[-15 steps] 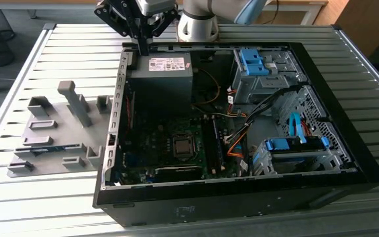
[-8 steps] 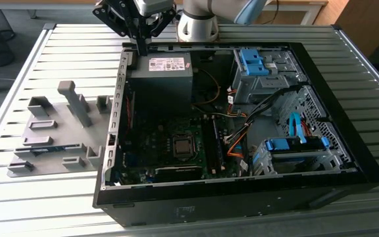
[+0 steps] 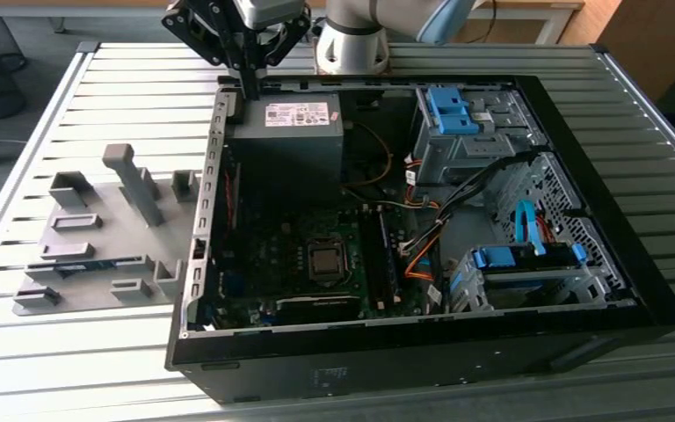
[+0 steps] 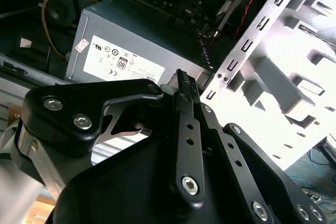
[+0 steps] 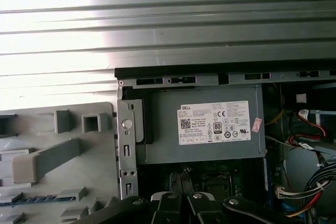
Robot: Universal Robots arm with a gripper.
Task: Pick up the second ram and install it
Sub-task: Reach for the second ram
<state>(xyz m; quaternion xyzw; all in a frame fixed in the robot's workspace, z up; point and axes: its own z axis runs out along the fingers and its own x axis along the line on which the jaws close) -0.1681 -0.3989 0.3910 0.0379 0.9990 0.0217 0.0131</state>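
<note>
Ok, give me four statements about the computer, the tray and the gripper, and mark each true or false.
1. The gripper is at the power supply end of the computer case. True.
2. The case is closed up. False: its side is off and the motherboard shows.
3. A blue-green memory stick sits in the grey tray. True.
4. The tray is inside the case. False: it lies on the table beside the case, on the exterior view's left.
</note>
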